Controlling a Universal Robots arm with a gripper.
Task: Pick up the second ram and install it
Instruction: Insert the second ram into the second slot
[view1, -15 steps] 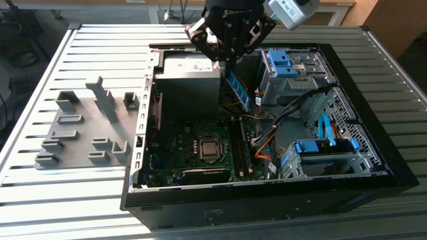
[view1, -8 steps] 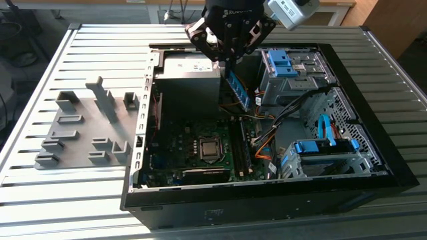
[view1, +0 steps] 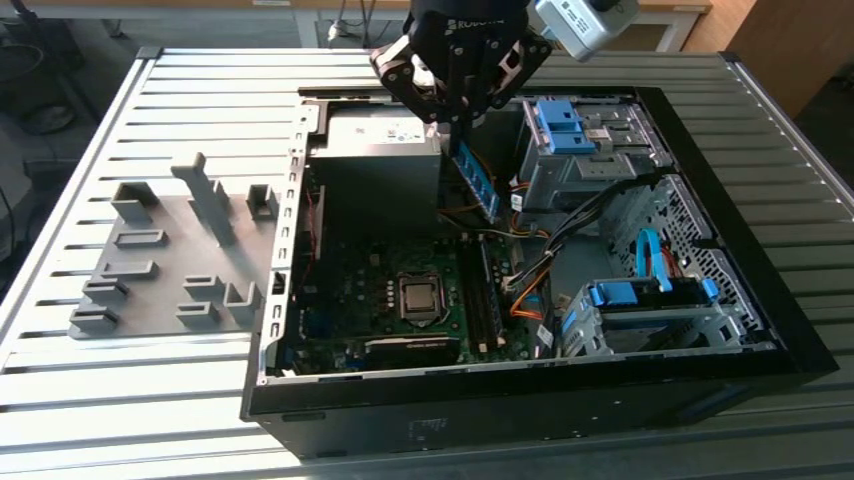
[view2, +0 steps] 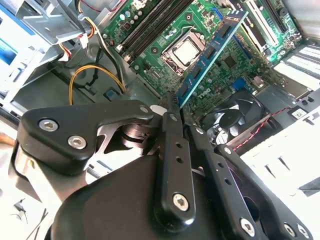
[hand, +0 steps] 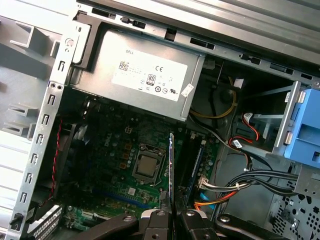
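Observation:
My gripper (view1: 451, 124) hangs over the open computer case (view1: 534, 392), shut on the second ram (view1: 478, 182), a blue-green stick that slants down from the fingers towards the motherboard. In the second wrist view the second ram (view2: 210, 55) runs out from my gripper (view2: 173, 101) above the green board, clear of it. In the first wrist view the second ram (hand: 171, 170) is seen edge-on, rising from my gripper (hand: 171, 214). It sits between the processor (hand: 146, 167) and the long dark memory slots (hand: 193, 159).
A grey power supply (view1: 375, 150) fills the case's far corner. Blue drive cages (view1: 577, 128) and loose cables (view1: 534, 268) lie towards the exterior view's right. A grey slotted holder block (view1: 174, 250) sits on the ribbed table (view1: 160, 400) at the exterior view's left.

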